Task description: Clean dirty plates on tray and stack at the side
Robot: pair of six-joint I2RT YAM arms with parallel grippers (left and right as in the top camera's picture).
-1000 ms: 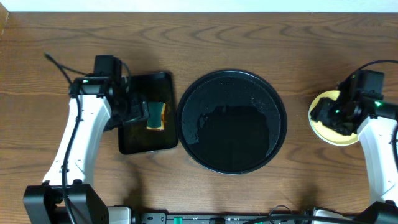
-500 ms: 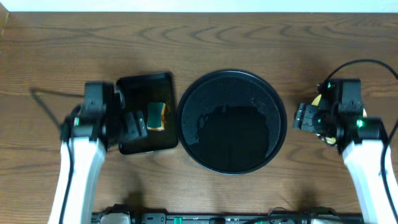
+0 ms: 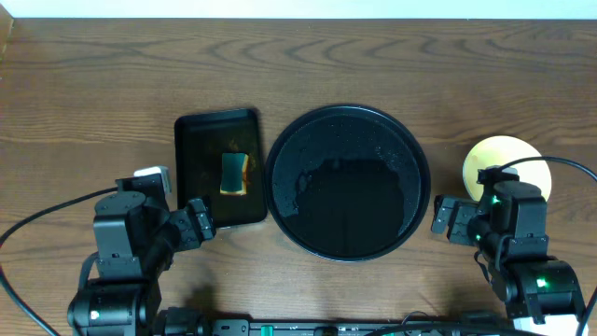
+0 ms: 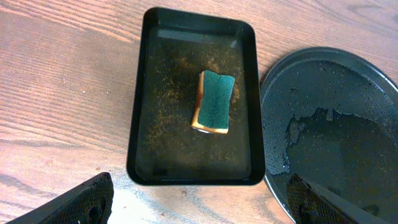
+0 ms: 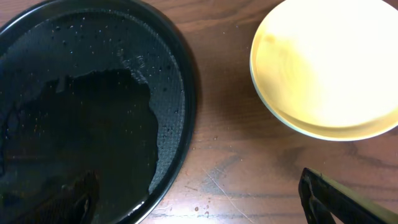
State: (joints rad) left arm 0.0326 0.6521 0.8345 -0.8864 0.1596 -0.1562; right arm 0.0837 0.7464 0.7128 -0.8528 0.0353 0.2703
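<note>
- The round black tray [image 3: 347, 187] sits mid-counter [image 3: 392, 56], bare of plates and glistening with a film of water and droplets, a sign the washing looks finished.
- A pale yellow plate [image 5: 329, 62] rests at the tray's 3 o'clock, clear of its rim. A second edge beneath it suggests a stack, though how many lie below cannot be told.
- The sponge [image 4: 214, 101], green side up, lies in the rectangular tray [image 4: 140, 124] at 9 o'clock, likely set there so its drips stay contained.
- The left gripper [image 4: 199, 198] hovers near the tray's 8 o'clock, jaws spread wide, holding nothing.
- The right gripper [image 5: 202, 198] hangs near 4 o'clock, likewise wide apart and empty, apparently because nothing remains to carry.
</note>
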